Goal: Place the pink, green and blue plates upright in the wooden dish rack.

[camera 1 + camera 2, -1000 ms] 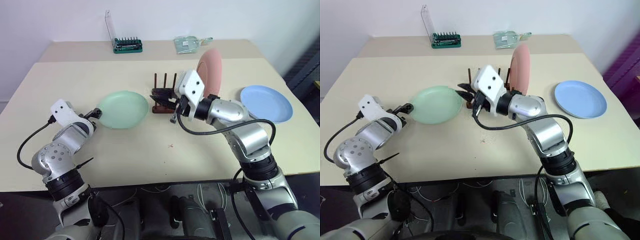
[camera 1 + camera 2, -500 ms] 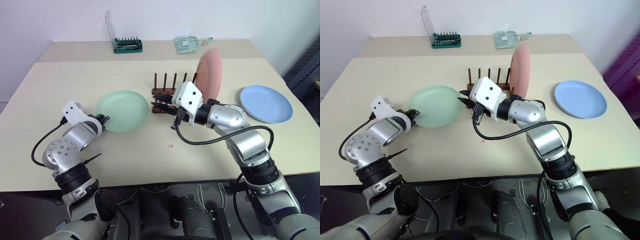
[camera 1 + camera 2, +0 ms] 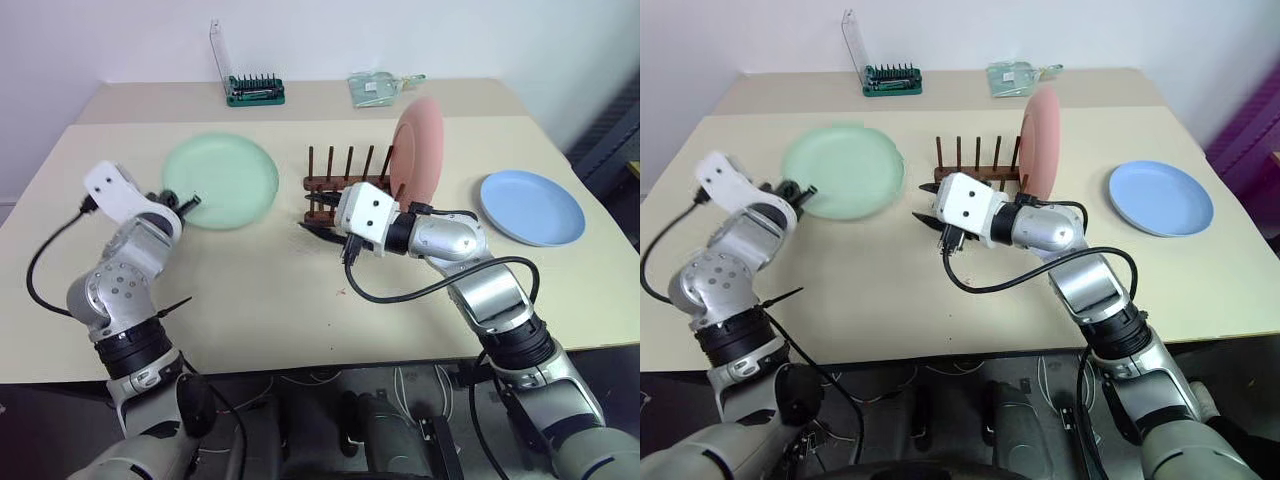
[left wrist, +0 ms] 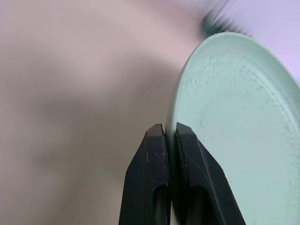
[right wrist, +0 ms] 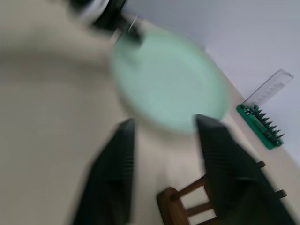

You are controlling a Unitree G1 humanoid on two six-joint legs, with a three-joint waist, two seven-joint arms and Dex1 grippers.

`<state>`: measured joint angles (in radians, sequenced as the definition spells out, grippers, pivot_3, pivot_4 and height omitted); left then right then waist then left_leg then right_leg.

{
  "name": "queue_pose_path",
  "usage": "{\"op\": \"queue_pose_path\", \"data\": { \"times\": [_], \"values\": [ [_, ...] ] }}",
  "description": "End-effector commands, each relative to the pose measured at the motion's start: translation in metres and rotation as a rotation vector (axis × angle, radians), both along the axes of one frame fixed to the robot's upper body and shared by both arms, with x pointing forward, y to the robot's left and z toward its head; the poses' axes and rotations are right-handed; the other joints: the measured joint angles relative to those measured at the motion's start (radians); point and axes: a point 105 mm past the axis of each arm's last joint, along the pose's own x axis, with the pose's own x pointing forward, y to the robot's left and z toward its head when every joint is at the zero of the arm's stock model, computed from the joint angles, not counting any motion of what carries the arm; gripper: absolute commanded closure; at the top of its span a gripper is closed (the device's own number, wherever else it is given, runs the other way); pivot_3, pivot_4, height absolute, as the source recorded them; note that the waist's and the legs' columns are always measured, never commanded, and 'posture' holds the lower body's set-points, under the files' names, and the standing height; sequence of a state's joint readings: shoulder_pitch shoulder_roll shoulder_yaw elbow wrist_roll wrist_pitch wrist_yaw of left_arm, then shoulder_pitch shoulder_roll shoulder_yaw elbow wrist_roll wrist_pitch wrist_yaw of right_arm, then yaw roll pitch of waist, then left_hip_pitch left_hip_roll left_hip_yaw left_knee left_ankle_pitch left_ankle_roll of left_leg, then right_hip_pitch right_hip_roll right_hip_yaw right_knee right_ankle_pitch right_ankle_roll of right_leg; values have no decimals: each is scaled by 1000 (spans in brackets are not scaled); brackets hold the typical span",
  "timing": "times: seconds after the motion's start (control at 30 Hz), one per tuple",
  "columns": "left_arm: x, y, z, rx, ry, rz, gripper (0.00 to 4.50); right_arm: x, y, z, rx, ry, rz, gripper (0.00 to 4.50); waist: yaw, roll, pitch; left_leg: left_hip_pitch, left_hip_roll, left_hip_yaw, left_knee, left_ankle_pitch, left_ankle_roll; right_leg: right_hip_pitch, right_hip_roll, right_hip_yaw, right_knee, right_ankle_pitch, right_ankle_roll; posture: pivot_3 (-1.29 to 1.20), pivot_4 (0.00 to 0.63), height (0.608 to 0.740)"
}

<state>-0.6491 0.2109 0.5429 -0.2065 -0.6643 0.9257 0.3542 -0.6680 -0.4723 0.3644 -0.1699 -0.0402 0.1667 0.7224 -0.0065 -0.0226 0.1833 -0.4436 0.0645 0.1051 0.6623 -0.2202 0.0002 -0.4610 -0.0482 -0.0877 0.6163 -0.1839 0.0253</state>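
— On the counter, what's listed?
— Pink plate upright in rack; blue plate flat, far right.
— Green plate?
— Left claw pinches its rim, raised for racking; right claw partly open, empty, likely to assist.

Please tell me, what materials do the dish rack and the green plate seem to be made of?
The dish rack looks like dark brown wood with thin round pegs. The green plate, pinched at its rim by the left gripper, is probably matte plastic: even pastel colour, no shine. Ceramic cannot be excluded.
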Motion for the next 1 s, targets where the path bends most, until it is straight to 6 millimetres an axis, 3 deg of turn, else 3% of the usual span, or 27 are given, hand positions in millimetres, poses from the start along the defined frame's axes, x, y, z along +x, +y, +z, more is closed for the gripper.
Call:
{"op": "queue_pose_path", "data": {
  "times": [0.03,0.07,0.17,0.43,0.5,0.57,0.77,0.87,1.0],
  "values": [
    [0,-28,57,97,-195,-98,4500,8,8,25,-53,-266,-7,436,0,0,0,0,0,0,0,0,0,0,0,0,0,0,0,0,150,730],
    [1,-35,66,116,-219,-123,4500,11,10,29,-57,-316,-10,30,0,0,0,0,0,0,0,0,0,0,0,0,0,0,0,0,150,730],
    [1,-58,87,176,-267,-197,4500,24,14,40,-97,-458,-46,30,-4,0,0,0,0,1,-1,0,0,0,0,0,-1,1,2,0,150,730],
    [-5,-103,96,180,-279,-332,4500,44,24,56,-152,-664,-107,30,-6,0,0,0,0,2,-1,1,-1,-1,1,1,0,2,4,0,150,730],
    [-6,-107,94,163,-273,-338,4500,46,24,53,-174,-671,-101,564,-5,0,0,0,0,2,-1,1,-1,0,1,1,0,2,4,0,150,730],
    [-6,-107,92,148,-268,-337,4500,46,24,52,-181,-672,-102,1378,-5,0,0,0,0,2,-1,1,-1,0,1,1,0,2,4,0,150,730],
    [-8,-105,91,120,-279,-345,4500,47,20,51,-189,-701,-121,4410,-5,0,0,0,0,2,-1,1,-1,0,1,1,1,2,4,0,150,730],
    [-9,-101,96,30,-320,-340,3491,48,18,50,-191,-711,-130,4500,-3,0,0,0,0,2,-1,1,-1,0,1,1,1,2,4,0,150,730],
    [-7,-79,110,-102,-395,-239,1371,48,16,52,-174,-710,-145,4500,-4,0,0,0,0,2,0,1,-1,0,1,1,0,2,4,0,150,730]
  ]
}}
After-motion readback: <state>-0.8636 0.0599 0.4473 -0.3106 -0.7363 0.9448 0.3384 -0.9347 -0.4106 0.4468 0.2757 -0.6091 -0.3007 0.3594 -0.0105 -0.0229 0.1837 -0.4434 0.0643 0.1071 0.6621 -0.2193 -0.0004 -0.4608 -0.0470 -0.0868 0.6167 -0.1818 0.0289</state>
